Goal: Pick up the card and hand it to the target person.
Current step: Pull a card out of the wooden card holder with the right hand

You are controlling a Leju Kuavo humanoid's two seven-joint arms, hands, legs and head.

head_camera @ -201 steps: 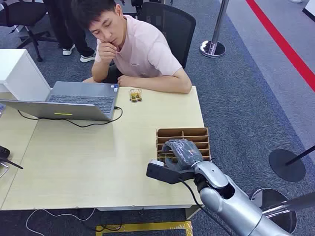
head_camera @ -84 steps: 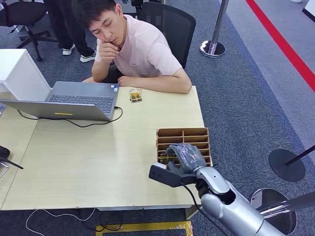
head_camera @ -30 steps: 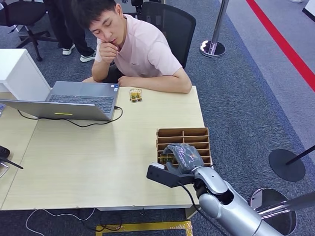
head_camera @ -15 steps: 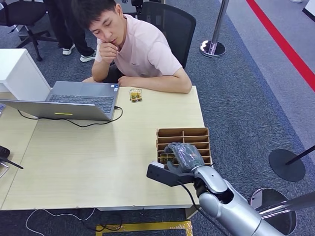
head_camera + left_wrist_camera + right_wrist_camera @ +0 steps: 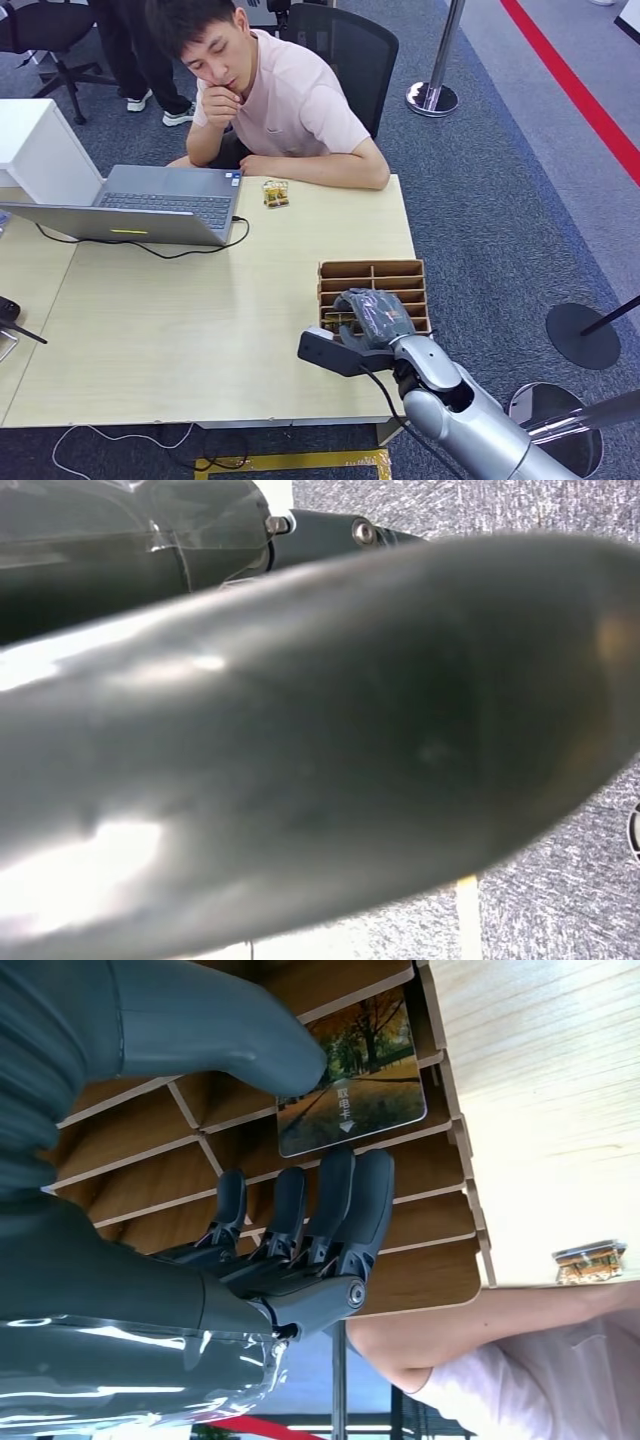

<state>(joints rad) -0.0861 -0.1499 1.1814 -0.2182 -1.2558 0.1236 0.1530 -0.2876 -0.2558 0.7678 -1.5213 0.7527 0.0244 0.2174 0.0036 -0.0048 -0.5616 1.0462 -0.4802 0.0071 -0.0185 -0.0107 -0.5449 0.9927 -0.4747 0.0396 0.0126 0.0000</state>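
A card (image 5: 355, 1080) printed with autumn trees leans in a slot of the brown cardboard divider box (image 5: 370, 275) at the table's near right corner. Only a sliver of that card (image 5: 340, 321) peeks out beside my right hand (image 5: 373, 317), which hovers low over the box's near slots. In the right wrist view the right hand (image 5: 226, 1210) has its thumb tip over one corner of the card and its dark fingers (image 5: 355, 1195) just past the opposite edge, with the card's face showing between them. The target person (image 5: 294, 100) in a pink shirt sits at the far side, leaning on the table.
An open laptop (image 5: 151, 205) with its cable lies at the far left beside a white box (image 5: 38, 150). A small yellow-patterned item (image 5: 275, 193) sits near the person's forearm. Stanchion bases (image 5: 583, 335) stand on the carpet to the right, and an office chair (image 5: 355, 50) is behind the person.
My right hand has hardly shifted over the box, only small wobbles of a few pixels. The card stays in its slot and the person keeps the same pose.
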